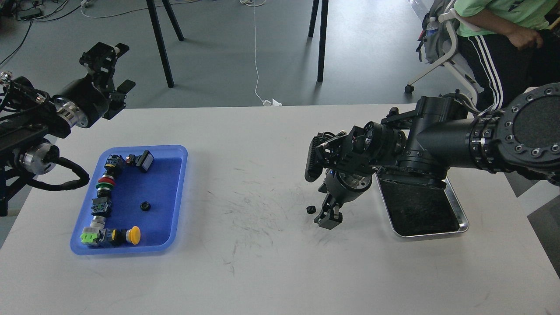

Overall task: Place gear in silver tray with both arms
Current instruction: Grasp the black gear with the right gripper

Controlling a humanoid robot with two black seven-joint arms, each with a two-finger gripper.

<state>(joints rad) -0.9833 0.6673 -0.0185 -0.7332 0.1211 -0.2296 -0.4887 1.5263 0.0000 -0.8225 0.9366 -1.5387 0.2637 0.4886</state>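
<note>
A small black gear (311, 209) lies on the white table, left of the silver tray (455, 205). My right gripper (329, 218) points down at the table just right of the gear, close to it but not holding it. Its fingers look dark and narrow, so I cannot tell their opening. My right arm hides the tray's far end, and the visible dark inner surface holds nothing. My left gripper (111, 65) is raised beyond the table's far left corner, open and empty. A second small black gear (145, 205) lies in the blue tray (175, 192).
The blue plastic tray at the left also holds several push buttons and switch parts along its left side (103, 197). A person sits on a chair (494, 26) past the table's far right corner. Tripod legs (159, 43) stand on the floor beyond the table.
</note>
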